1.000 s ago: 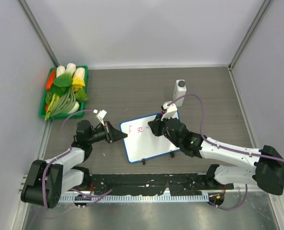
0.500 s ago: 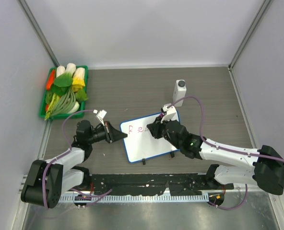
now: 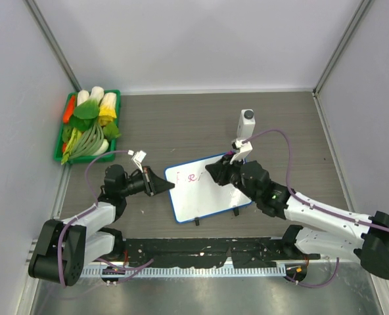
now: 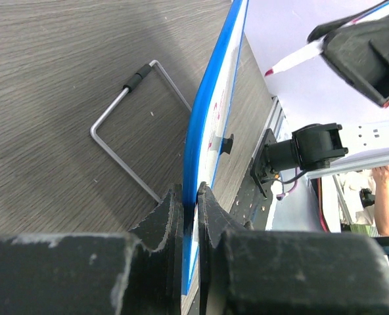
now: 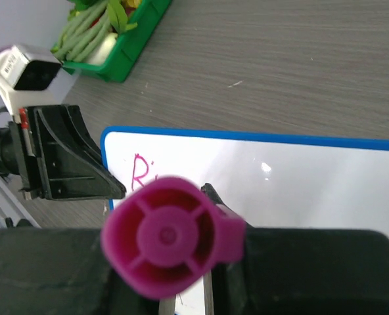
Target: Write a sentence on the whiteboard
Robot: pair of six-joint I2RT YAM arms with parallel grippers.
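The whiteboard (image 3: 207,197), white with a thin blue rim, lies tilted on the table in the top view. Pink marker letters (image 3: 193,177) sit near its upper left; an "R" (image 5: 140,171) shows in the right wrist view. My left gripper (image 3: 165,186) is shut on the board's left edge, with the blue rim (image 4: 211,118) between the jaws. My right gripper (image 3: 222,172) is shut on a pink marker (image 5: 165,236) over the board's upper middle. The marker tip (image 4: 271,71) is close to the board's face; I cannot tell if it touches.
A green tray (image 3: 58,152) of vegetables stands at the far left. A white bottle with a grey cap (image 3: 246,125) stands behind the board. A bent wire stand (image 4: 138,125) lies under the board. Two black clip feet (image 3: 198,221) are on its near edge.
My right gripper has moved a little to the right along the board with the marker. The left gripper and the board have not moved.
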